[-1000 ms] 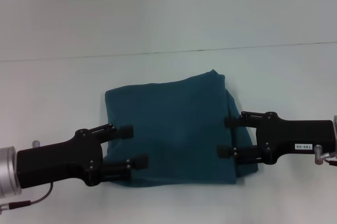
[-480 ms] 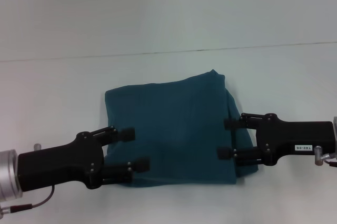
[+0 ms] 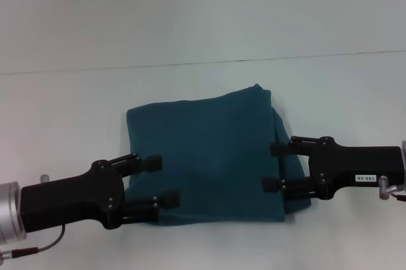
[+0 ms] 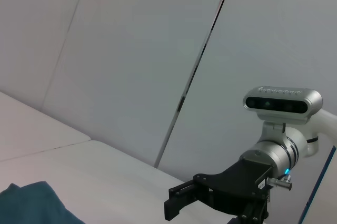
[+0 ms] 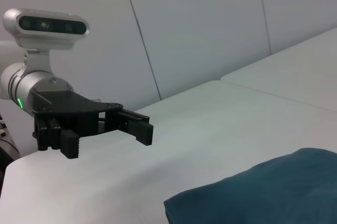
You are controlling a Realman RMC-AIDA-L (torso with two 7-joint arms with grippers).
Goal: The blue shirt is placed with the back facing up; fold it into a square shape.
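Teal-blue shirt (image 3: 206, 156) folded into a rough square at the worktop (image 3: 190, 23) centre, left claw (image 3: 158, 181) spread apart at its 8 o'clock edge, right claw (image 3: 274, 166) spread apart at 4 o'clock.

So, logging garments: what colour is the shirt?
Plain dark teal-blue shirt, clearest in the head view.

shirt (image 3: 209, 156) lettering hidden, arms cut off
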